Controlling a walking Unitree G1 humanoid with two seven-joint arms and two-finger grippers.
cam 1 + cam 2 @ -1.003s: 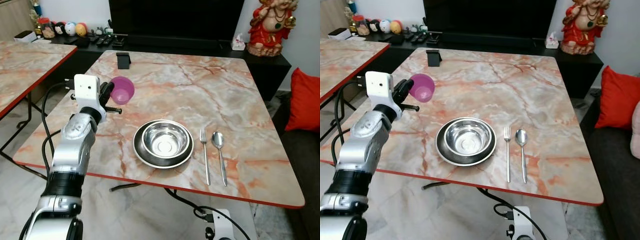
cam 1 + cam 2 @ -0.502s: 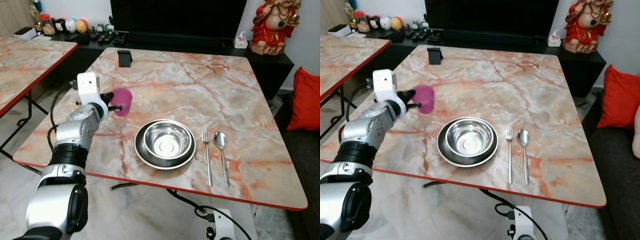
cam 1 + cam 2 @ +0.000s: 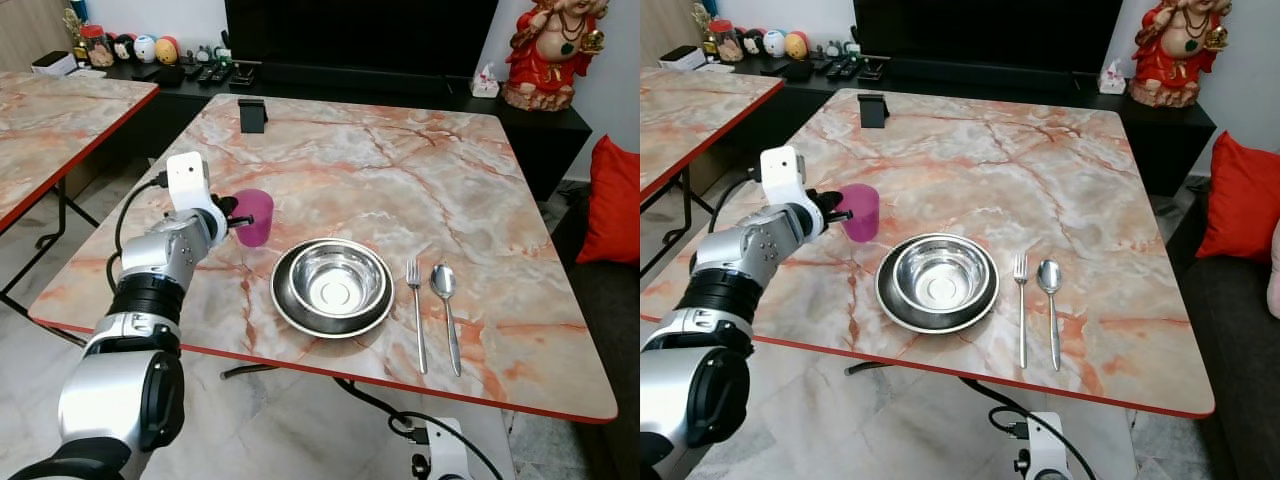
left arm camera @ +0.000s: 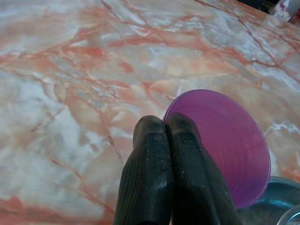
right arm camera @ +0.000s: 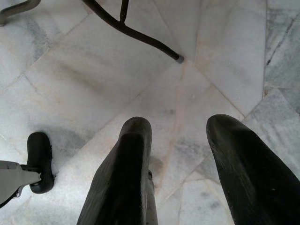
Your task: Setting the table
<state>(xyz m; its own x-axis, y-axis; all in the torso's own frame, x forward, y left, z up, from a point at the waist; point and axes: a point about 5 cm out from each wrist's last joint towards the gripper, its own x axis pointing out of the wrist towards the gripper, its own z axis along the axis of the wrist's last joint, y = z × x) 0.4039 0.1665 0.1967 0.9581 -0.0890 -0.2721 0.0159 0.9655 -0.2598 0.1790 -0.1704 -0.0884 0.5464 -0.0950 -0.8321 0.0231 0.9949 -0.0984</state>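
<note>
- The marble-patterned table (image 3: 400, 180) with its red edge carries the whole setting; no brand, label or writing can be read on it or on anything it bears.
- The left arm reaches forward over the table's left part, wrist bent inward, with its white camera block standing upright above the wrist.
- A dark plate (image 3: 283, 300) lies near the front edge, and a shiny steel bowl (image 3: 335, 280) sits inside it.
- A spoon (image 3: 445, 310) and a fork (image 3: 415, 310) lie side by side just to the right of the plate, handles toward the front edge, the fork nearer the plate.
- The purple cup (image 3: 254, 216) is held upright a little above the table just left of the plate, mouth up, unmarked.
- The left gripper (image 3: 232, 213) pinches the cup's rim; in the left wrist view its fingers (image 4: 154, 173) are pressed together over the near wall of the cup.
- A small black stand (image 3: 252, 114) sits near the table's far left corner.
- The right gripper (image 5: 180, 173) hangs low over the pale marble floor (image 5: 93, 70), fingers spread apart with nothing between them.
</note>
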